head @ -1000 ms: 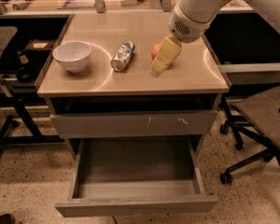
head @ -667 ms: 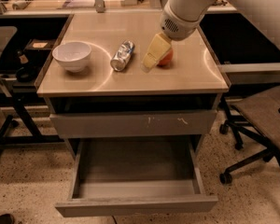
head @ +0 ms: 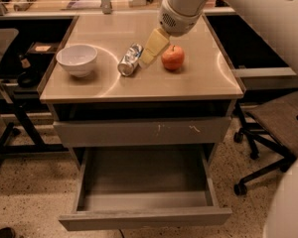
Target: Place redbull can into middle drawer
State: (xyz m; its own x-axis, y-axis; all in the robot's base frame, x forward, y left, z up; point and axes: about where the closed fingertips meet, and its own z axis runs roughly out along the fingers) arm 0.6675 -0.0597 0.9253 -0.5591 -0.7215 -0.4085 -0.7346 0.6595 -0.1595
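The redbull can (head: 129, 60) lies on its side on the cabinet's tan top, between the white bowl and the red apple. My gripper (head: 150, 52) hangs from the white arm coming in from the upper right. It is just right of the can's upper end, between the can and the apple, well above the top, and holds nothing. The middle drawer (head: 144, 217) is pulled out below, wide and shallow, with nothing in it.
A white bowl (head: 77, 59) stands at the left of the top and a red apple (head: 173, 57) just right of the gripper. A shut grey drawer front with white scuffs (head: 144, 131) is above the open drawer. An office chair (head: 278, 128) stands to the right.
My gripper has moved left, from over the apple to the gap beside the can. The apple now shows in full. The can, the bowl and the drawer have not moved.
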